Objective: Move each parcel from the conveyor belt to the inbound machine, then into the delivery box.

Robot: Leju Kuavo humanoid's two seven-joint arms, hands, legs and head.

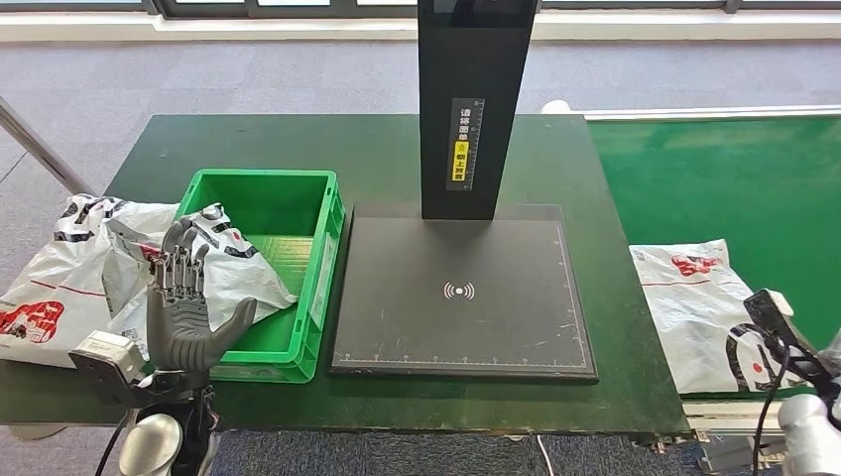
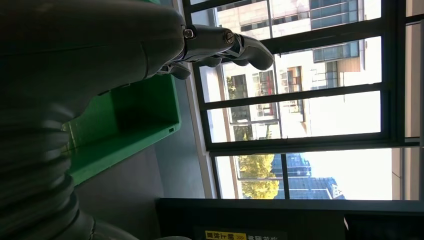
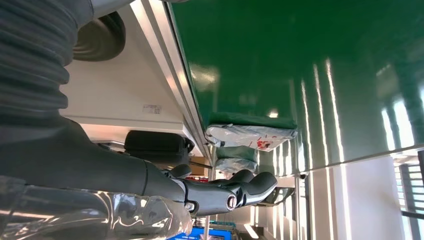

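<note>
Left hand (image 1: 183, 317), fingers spread and empty, stands upright beside the green plastic delivery box (image 1: 298, 342), which holds one parcel. Right hand (image 3: 225, 192): open and empty. Next white plastic parcel (image 1: 699, 312) lies on the green conveyor belt (image 1: 734, 178); lift flat onto black scanner plate (image 1: 461, 293).

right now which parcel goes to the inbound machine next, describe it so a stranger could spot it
Find the bright green conveyor belt right of the dark table. At its near end lies a white plastic parcel with red and black print, by the right hand. Unlike the other white bags, it is not in or beside the green box.
</note>
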